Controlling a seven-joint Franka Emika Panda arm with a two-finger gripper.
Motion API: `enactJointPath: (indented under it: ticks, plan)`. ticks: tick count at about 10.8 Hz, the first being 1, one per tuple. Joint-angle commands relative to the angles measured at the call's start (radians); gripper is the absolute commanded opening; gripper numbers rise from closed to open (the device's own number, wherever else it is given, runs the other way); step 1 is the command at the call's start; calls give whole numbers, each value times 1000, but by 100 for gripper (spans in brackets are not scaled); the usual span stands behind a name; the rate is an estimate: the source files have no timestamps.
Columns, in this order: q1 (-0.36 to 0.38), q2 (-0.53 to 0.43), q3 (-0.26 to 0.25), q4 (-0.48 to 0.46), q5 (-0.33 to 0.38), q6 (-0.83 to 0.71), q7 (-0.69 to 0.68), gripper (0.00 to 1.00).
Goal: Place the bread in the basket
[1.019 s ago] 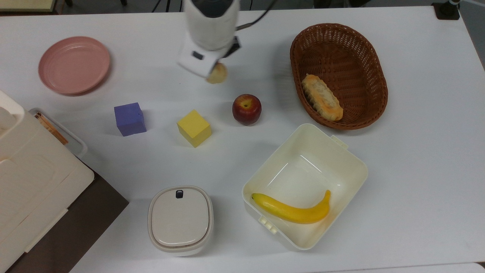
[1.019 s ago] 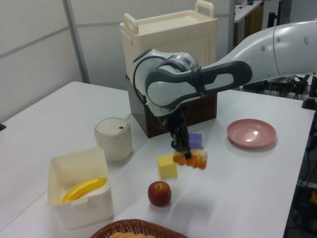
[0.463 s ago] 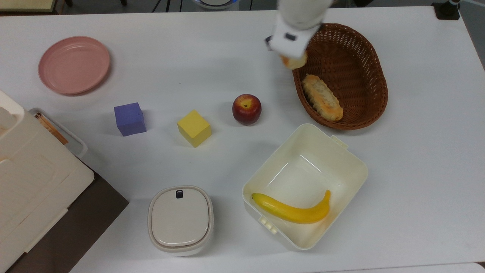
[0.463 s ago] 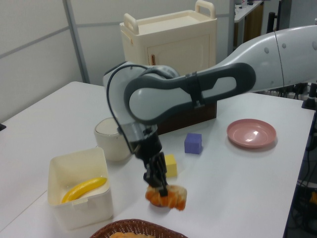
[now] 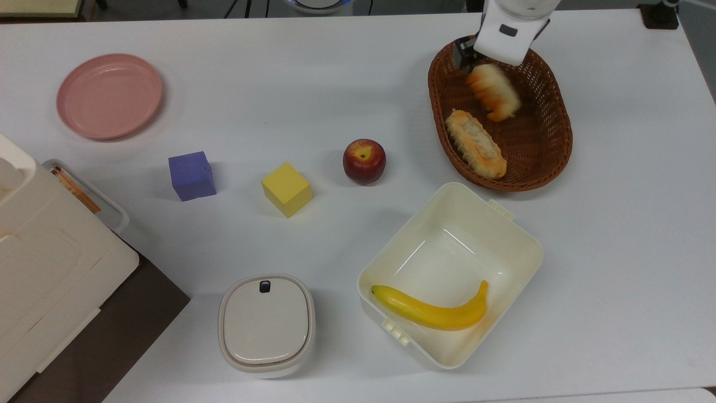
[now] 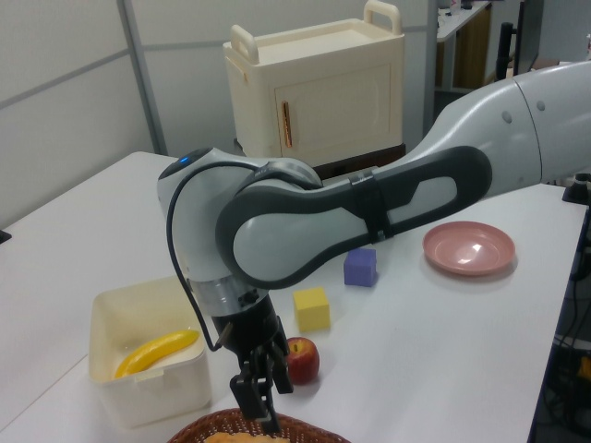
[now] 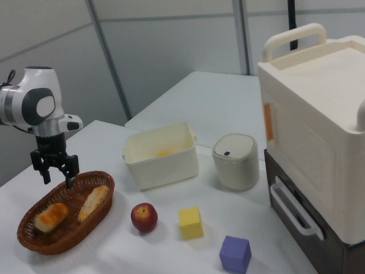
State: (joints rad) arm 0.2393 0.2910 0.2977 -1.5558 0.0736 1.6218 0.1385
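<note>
Finishing the drop: bread point(image 7: 51, 216) is seen inside the basket point(image 7: 25, 240), free of the gripper point(image 7: 55, 169).
Fingers are spread and empty above the basket's end by the table's point(image 5: 615, 252) edge; only withdrawal is judged left. White table, grey partition walls point(image 7: 171, 57).

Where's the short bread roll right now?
In the right view the bread lies inside the basket, toward the right view's left end, beside the longer bread; the open gripper hangs above, apart from it.
</note>
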Motion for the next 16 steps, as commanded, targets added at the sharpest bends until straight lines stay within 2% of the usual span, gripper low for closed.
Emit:
enactJointPath:
  ticks: [1,3,5,6,9,12,14,16]
  plan:
    - [-12,-1,-17,8,-70,12,9,100]
    - [-49,-6,-22,31,-119,12,7,100]
    - [-116,-7,-23,36,-200,15,4,100]
    - [-159,-7,-23,46,-215,18,3,100]
    - [-314,-13,-23,108,-227,13,-49,100]
    - [-417,-42,-31,106,-288,12,-80,100]
    - [-454,-46,-44,106,-279,13,-170,100]
    - [-454,-56,-80,106,-270,6,-186,100]
